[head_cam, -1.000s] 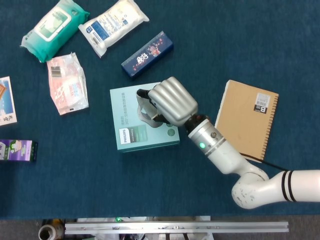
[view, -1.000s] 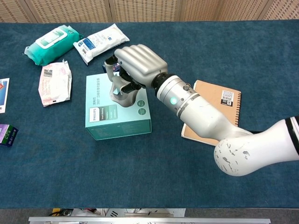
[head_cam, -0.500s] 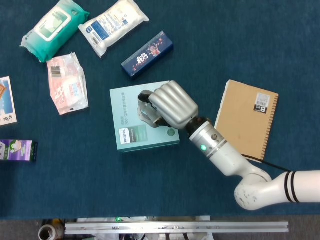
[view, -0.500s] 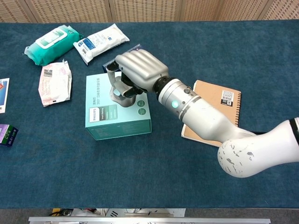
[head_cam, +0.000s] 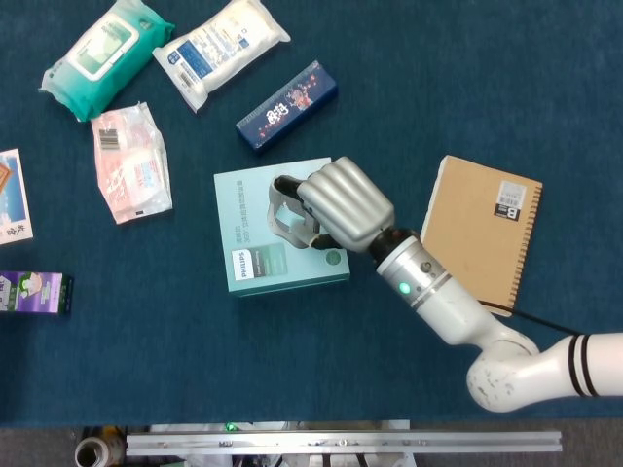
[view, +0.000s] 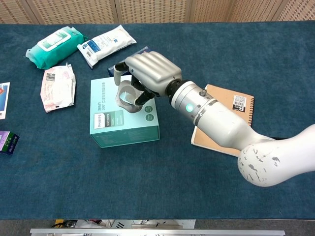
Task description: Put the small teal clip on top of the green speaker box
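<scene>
Head view shows one right hand (head_cam: 336, 204) curled over the single green speaker box (head_cam: 255, 255) on the blue table (head_cam: 195, 360); whether the small teal clip sits inside its bent fingers cannot be told. Around lie three wipe packs, one dark blue carton (head_cam: 287, 107), one brown notebook (head_cam: 482, 229) and one purple box (head_cam: 34, 292).

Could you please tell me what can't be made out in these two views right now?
- Small teal clip: unseen in both views; the right hand over the green speaker box may hide it.
- Left hand: in neither view.
- Purple box: cut off by the left edge in both views.
</scene>
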